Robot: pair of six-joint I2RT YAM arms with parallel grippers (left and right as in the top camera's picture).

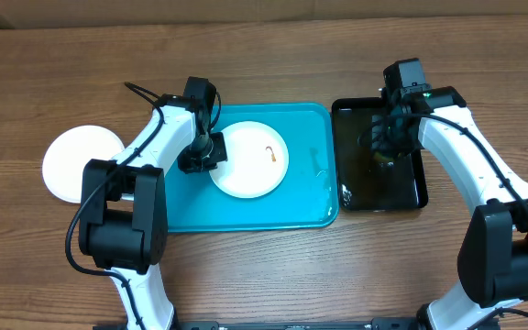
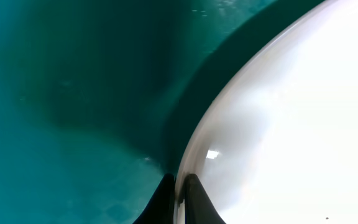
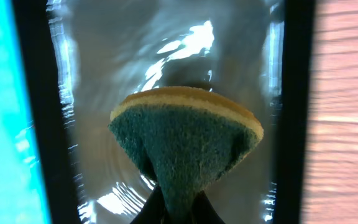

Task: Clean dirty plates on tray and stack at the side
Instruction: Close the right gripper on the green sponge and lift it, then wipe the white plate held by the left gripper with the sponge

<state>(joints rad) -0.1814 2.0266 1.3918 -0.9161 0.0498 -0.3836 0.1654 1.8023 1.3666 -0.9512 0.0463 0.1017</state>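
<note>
A white plate [image 1: 250, 159] with a small orange-brown smear lies on the turquoise tray [image 1: 301, 206]. My left gripper [image 1: 200, 156] is shut on this plate's left rim; the left wrist view shows the fingers [image 2: 180, 193] pinching the rim of the plate [image 2: 303, 124] above the tray [image 2: 55, 93]. A second white plate [image 1: 76, 163] lies on the table left of the tray. My right gripper [image 1: 388, 137] is over the black basin [image 1: 420, 197] and is shut on a sponge [image 3: 185, 140], blue-green scrub face with a yellow layer, above the rippling water [image 3: 166, 43]. A third plate is not visible.
The black basin [image 3: 39, 124] with water stands right of the tray, touching it. Bare wooden table [image 1: 273, 275] lies in front of both and behind them. The tray floor holds some water drops near its right end [image 1: 319, 170].
</note>
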